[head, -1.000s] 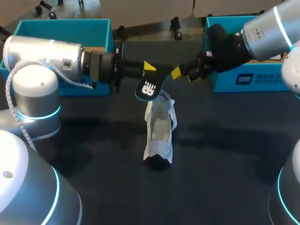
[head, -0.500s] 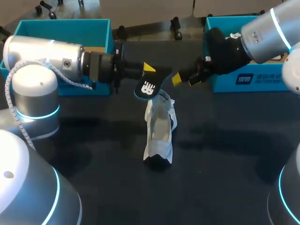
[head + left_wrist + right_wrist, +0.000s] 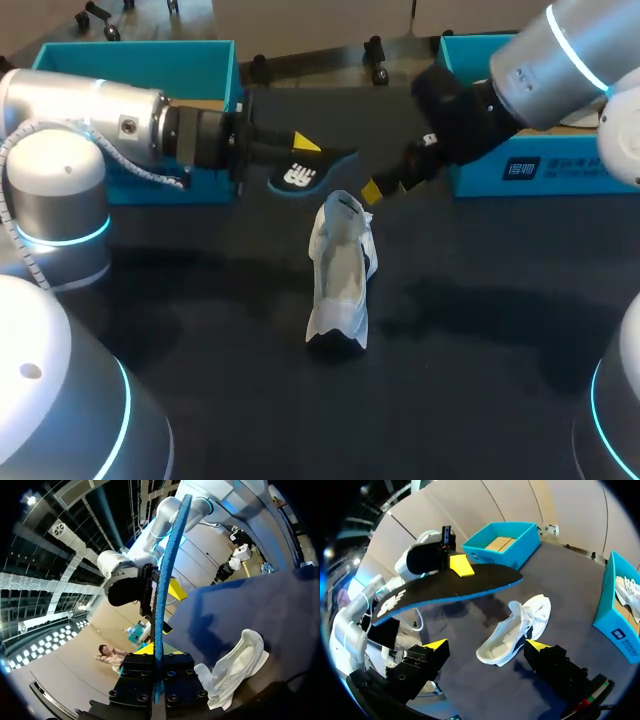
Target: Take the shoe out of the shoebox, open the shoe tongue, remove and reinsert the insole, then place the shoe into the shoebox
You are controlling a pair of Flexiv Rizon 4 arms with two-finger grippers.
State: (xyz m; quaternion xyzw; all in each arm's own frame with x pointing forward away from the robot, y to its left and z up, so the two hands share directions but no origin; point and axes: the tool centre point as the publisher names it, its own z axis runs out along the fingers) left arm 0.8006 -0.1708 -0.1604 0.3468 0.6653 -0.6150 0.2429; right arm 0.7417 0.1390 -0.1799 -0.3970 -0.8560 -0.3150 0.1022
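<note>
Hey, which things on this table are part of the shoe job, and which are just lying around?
Job: white shoe, on the table; insole, clamped by the left gripper; one teal shoebox, left box or right box, cannot tell which.
Lying about: the other box; second shoe in the right box.

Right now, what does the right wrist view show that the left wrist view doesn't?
Only the right wrist view shows the insole's black top face, the right gripper open above the table, and a second shoe lying in the near shoebox. Only the left wrist view shows the insole edge-on, clamped in the left gripper, with the right arm beyond it. Both show the white shoe on the table, empty of its insole.
</note>
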